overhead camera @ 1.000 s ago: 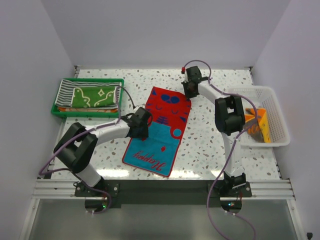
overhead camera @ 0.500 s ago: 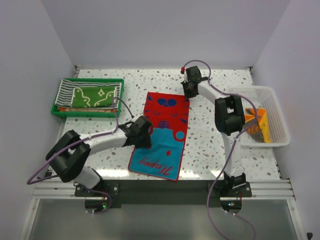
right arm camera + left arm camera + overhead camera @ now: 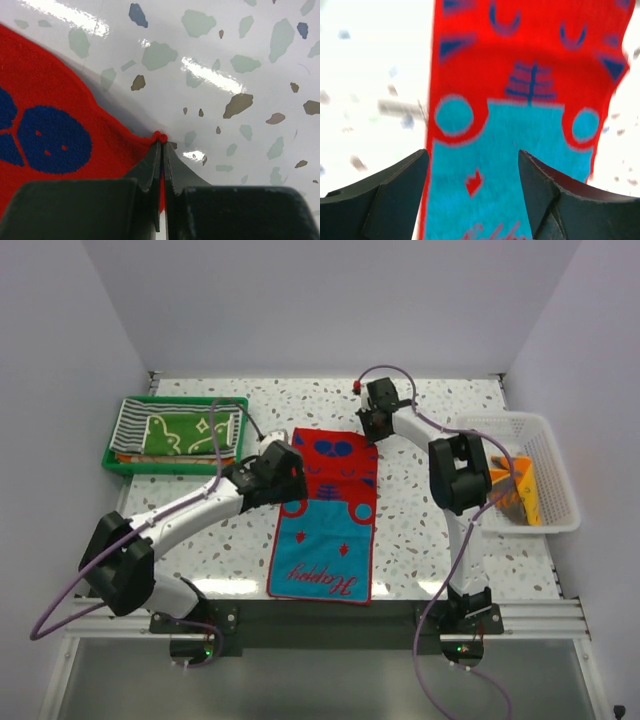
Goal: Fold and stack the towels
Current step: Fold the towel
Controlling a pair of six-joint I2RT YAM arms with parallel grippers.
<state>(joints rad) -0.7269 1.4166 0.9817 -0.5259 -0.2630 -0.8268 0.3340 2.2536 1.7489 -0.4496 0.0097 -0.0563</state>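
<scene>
A red and turquoise towel (image 3: 325, 530) with "Happy" written on it lies spread lengthwise on the middle of the table. My left gripper (image 3: 293, 485) hovers open over the towel's left edge, with nothing between its fingers. In the left wrist view the towel (image 3: 520, 145) fills the space below the open left gripper (image 3: 472, 155). My right gripper (image 3: 370, 430) is shut on the towel's far right corner. The right wrist view shows the red corner (image 3: 50, 100) pinched at the tips of the right gripper (image 3: 161, 144) and raised slightly off the table.
A green tray (image 3: 170, 466) at the back left holds a folded stack with a green towel (image 3: 190, 430) over a striped one (image 3: 135, 420). A white mesh basket (image 3: 545, 525) at the right holds an orange towel (image 3: 522, 495).
My left gripper has opened and let go of the towel, then risen above it. The towel's near end has swung right, and it now lies straight. The right gripper kept its pinch.
</scene>
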